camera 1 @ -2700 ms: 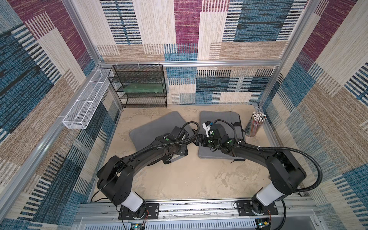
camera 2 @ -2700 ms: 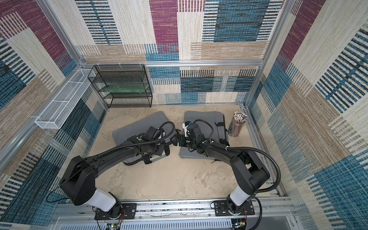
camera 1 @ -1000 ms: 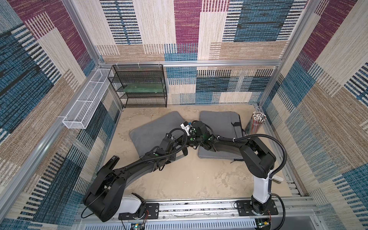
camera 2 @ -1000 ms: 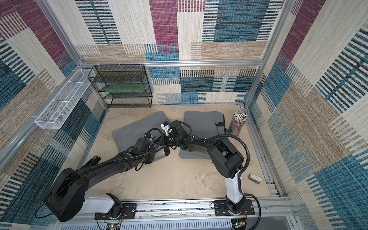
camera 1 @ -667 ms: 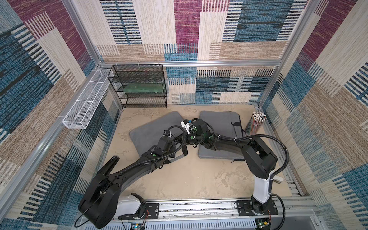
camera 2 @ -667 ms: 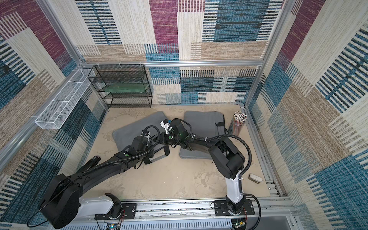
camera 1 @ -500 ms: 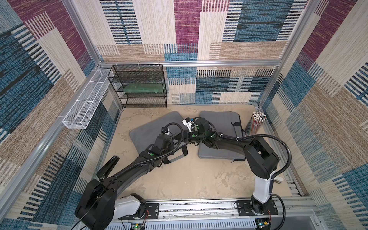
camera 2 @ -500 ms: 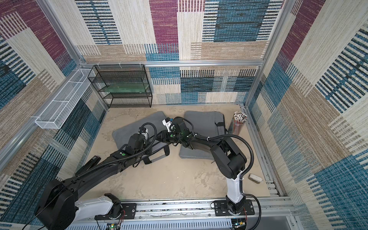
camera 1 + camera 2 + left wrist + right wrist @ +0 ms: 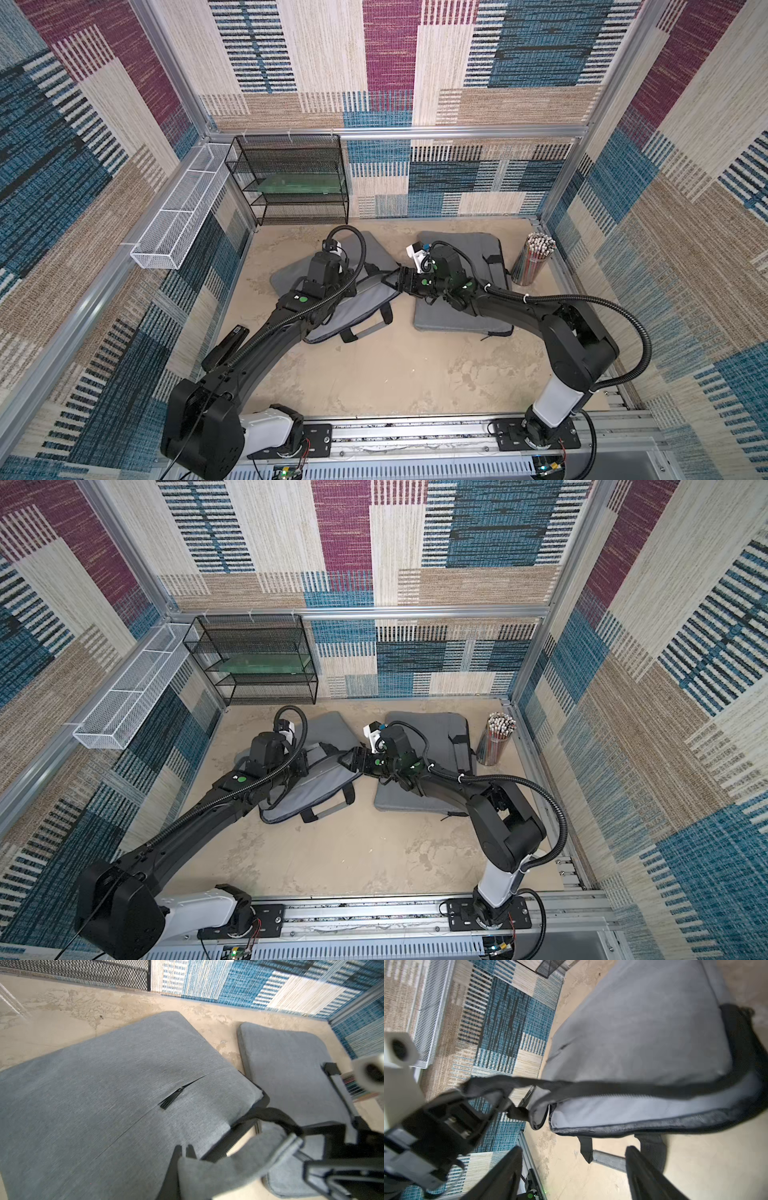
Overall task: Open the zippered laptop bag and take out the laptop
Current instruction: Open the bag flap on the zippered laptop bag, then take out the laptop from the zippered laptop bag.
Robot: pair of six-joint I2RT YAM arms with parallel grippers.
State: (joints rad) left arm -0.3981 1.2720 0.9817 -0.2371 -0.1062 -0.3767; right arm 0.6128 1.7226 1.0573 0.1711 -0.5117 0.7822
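The grey zippered laptop bag (image 9: 368, 309) (image 9: 324, 783) lies left of centre, its near long side unzipped and gaping. My left gripper (image 9: 184, 1150) (image 9: 355, 286) is shut on the carry handle of the bag's upper flap (image 9: 218, 1169), holding it off the lower half. In the right wrist view the black zipper band (image 9: 612, 1086) stretches along the bag (image 9: 643, 1032); only pale lining shows in the gap. The laptop is hidden. My right gripper (image 9: 574, 1150) (image 9: 392, 282) (image 9: 347, 762) stands open at the bag's right corner, holding nothing.
A second grey bag (image 9: 461, 316) (image 9: 291, 1053) lies under my right arm. A cup of pencils (image 9: 534, 259) stands at the back right. A black mesh shelf (image 9: 291, 178) and a white wire basket (image 9: 183, 216) line the back left. A small black object (image 9: 228, 343) lies by the left wall.
My right gripper has opened and let go of the bag's edge. My left gripper has risen and shifted toward the back over the bag.
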